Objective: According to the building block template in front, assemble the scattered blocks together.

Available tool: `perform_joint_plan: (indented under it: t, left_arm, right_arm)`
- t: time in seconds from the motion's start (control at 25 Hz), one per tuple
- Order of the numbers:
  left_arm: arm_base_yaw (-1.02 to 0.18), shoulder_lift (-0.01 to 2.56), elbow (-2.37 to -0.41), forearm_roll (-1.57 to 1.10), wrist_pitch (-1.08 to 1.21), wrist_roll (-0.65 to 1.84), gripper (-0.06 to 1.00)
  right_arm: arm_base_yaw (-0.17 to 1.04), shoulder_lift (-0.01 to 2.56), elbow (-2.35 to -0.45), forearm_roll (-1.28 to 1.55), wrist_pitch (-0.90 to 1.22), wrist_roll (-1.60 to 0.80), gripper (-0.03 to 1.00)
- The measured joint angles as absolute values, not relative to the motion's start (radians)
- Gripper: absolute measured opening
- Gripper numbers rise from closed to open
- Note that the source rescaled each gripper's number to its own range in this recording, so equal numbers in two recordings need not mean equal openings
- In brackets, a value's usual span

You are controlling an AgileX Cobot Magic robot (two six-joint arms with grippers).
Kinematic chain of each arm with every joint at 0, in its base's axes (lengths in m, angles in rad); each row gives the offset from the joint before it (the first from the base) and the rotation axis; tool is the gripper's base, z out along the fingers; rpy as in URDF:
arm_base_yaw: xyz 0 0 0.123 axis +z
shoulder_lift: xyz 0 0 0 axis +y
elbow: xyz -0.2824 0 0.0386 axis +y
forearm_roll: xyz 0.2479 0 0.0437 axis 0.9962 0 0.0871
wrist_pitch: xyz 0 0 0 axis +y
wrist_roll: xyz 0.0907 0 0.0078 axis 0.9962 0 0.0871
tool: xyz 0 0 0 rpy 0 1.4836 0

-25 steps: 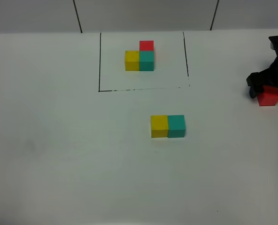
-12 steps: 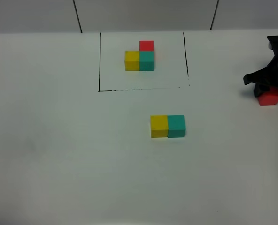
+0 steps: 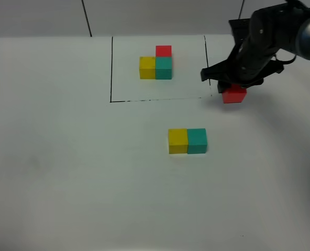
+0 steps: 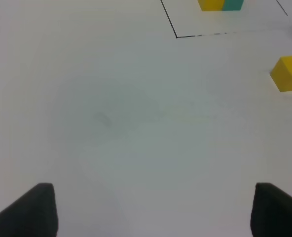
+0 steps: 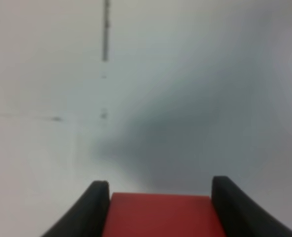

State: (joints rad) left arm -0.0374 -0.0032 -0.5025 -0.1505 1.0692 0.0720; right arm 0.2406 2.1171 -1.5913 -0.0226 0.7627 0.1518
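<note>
The template (image 3: pixel 156 65) is an L of yellow, teal and red cubes inside a thin black rectangle at the back of the table. A yellow cube (image 3: pixel 178 141) and a teal cube (image 3: pixel 197 140) sit side by side at mid-table; the left wrist view shows that yellow cube (image 4: pixel 289 73). My right gripper (image 3: pixel 233 89) is shut on the red cube (image 3: pixel 234 95) and holds it above the table, just right of the rectangle's front right corner. The right wrist view has the red cube (image 5: pixel 161 215) between both fingers (image 5: pixel 94 210). My left gripper (image 4: pixel 148 210) is open over bare table.
The rectangle's black outline (image 3: pixel 111 68) is drawn flat on the white table (image 3: pixel 66 172). Two dark seams (image 3: pixel 86 15) run down the wall behind. The black right arm (image 3: pixel 273 36) reaches in from the upper right.
The right gripper closed on the red cube, lifted it from the far right edge and carried it left toward the rectangle's front right corner. The other cubes have not moved.
</note>
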Motion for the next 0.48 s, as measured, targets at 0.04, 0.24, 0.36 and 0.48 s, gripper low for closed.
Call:
perform_joint_plan:
  t: [0.04,0.24,0.36,0.48]
  left_arm:
    - [-0.037,-0.003,-0.503,-0.150,1.069,0.072,0.86]
    - [-0.037,-0.003,-0.503,-0.150,1.069,0.072,0.86]
    - [-0.037,-0.003,-0.503,-0.150,1.069,0.072,0.86]
    - [-0.037,-0.003,-0.503,-0.150,1.069,0.072,0.86]
  right_arm:
    - [0.268,2.117,-1.595,-0.040,0.768,0.197,0.01]
    - [0.351,2.121,-1.597,-0.096,0.774,0.343,0.01]
    - [0.375,2.137,-1.598,-0.110,0.774,0.387,0.01]
    - [0.381,2.174,-1.629,-0.112,0.798,0.400,0.01]
